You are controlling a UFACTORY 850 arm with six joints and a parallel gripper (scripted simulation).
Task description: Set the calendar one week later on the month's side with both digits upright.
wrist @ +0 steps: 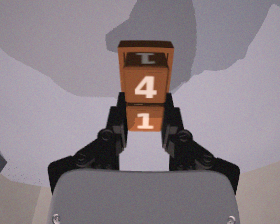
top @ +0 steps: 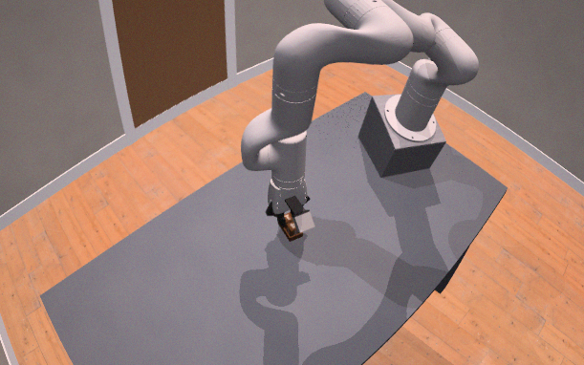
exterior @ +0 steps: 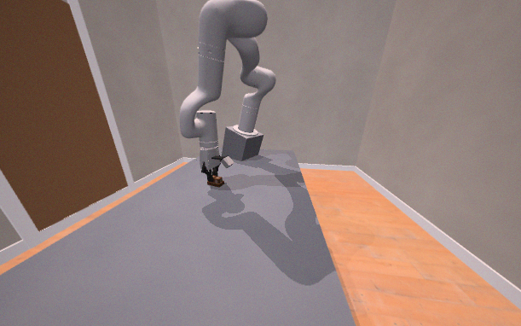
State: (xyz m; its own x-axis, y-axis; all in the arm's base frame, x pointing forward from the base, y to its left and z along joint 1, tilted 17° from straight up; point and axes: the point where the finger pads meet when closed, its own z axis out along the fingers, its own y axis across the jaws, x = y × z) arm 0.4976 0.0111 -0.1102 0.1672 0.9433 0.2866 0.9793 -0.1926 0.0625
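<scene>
In the wrist view a small brown wooden calendar tray lies on the grey table. Two orange cubes stand in a row in it. The far cube shows a white 4 on top. The near cube shows a white 1 on top. My gripper points straight down, with its black fingers shut on the two sides of the near cube. In the top and exterior views the tray is a small brown patch under the fingers. I cannot tell whether the held cube touches the tray floor.
The arm's grey base block stands at the far end of the table. The wooden floor lies beyond the table edges. A brown wall panel is at the back.
</scene>
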